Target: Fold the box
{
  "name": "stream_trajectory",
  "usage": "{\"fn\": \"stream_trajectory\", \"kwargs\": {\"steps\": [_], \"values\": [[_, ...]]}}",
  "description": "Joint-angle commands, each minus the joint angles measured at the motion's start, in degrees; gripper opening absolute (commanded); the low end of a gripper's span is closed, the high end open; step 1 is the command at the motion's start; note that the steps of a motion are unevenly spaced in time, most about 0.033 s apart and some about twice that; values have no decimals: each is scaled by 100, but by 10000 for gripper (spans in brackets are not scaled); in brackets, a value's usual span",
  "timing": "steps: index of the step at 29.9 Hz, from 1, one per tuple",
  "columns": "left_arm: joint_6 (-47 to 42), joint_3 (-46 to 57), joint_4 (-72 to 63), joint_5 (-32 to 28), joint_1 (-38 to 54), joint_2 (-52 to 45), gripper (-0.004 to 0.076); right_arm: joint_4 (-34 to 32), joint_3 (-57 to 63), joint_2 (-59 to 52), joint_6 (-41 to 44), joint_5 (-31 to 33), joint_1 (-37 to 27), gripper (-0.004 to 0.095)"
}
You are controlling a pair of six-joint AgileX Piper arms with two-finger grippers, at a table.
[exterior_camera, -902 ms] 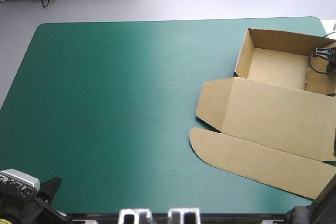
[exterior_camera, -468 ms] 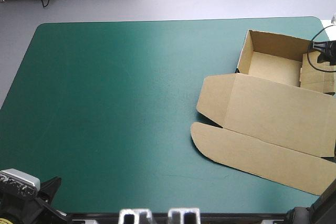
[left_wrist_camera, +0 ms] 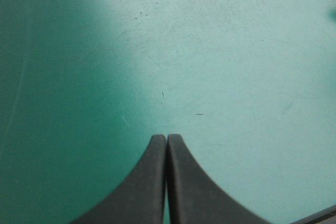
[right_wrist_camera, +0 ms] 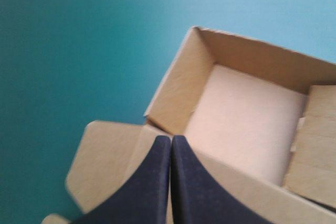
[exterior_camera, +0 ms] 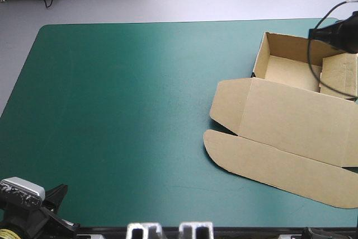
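Fingers of left gripper: closed tip to tip in one arch, nothing between them. Under and ahead of them is only bare cover, teal-green and lightly scratched. No board shows near these fingers.

Fingers of right gripper: also together, seam shut, clamped on nothing. Box lies directly under and ahead of them. The tips do not touch the board.

Box state, read from the right fingers:
- Tray is just ahead of the tips, open side up, with three walls standing.
- The tray's near corner sits a little to one side of the tips.
- Side panel on the tray's far-right side is creased and leans into the tray rather than standing square.
- Lid lies flat beneath the fingers, joined to the tray's near wall.
- Lid ear lies flat beside the fingers.
- Front flap, with a rounded end, lies flat on the cover behind the lid, on the robot's side.

High view: the box lies at the table's right side, with the tray toward the far edge. Box and left fingers are well apart.
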Motion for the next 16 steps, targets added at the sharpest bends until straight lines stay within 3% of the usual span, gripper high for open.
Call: {"fn": "stream_trajectory", "kwargs": {"steps": [1,4,10,16], "values": [[0,176,-105,-565,-20,99,-9,61,854,-847,20,-10,671,-11],[0,408,-140,-585,-20,99,-9,-288,2068,-1550,142,-149,1119,-11],[48,500,-552,-815,-30,99,-9,-1547,4294,-3298,974,-705,1214,-11],[264,513,-555,-837,-30,99,-9,-1645,6125,-4796,1028,-1279,1214,-12]]}}
